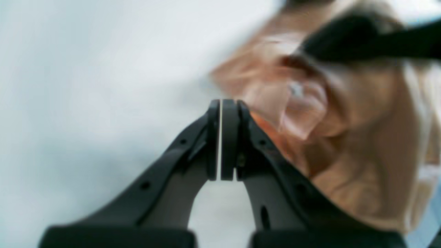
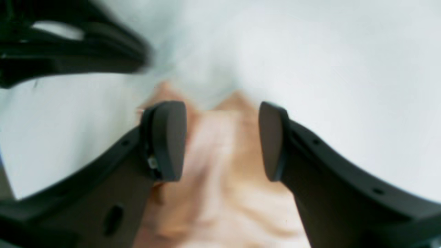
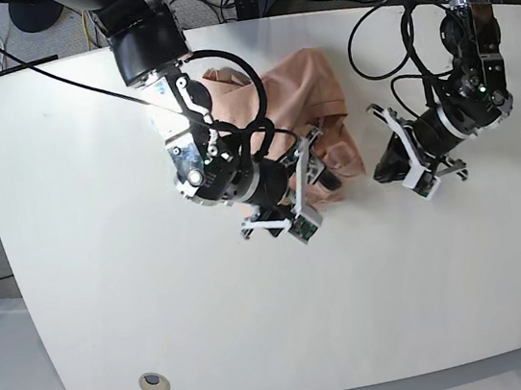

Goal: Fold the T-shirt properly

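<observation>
A: What is shown in the left wrist view?

B: The left hand (image 1: pixel 222 137) is seen clenched, pad against pad, with nothing caught between them. The T-shirt (image 1: pixel 344 144) is seen blurred, just beside it to the right, and the white bench (image 1: pixel 86 86) lies beyond. No cloth is gripped, so the hand is judged to be standing off.

A: And the right wrist view?

B: The right hand (image 2: pixel 222 141) is seen released, its pads wide apart, with a peach fold of the T-shirt (image 2: pixel 220 179) lying between and beneath them. It is judged to be placed astride that edge so that a pinch can be made; whether the cloth is touched cannot be told.

A: What is added by the base view?

B: The T-shirt (image 3: pixel 296 103) is seen bunched, not flat, at the middle rear of the bench (image 3: pixel 113 322). The right hand (image 3: pixel 303 189) is held over its near edge, while the left hand (image 3: pixel 388 167) is kept apart on the bare surface. The folding is judged scarcely begun.
</observation>
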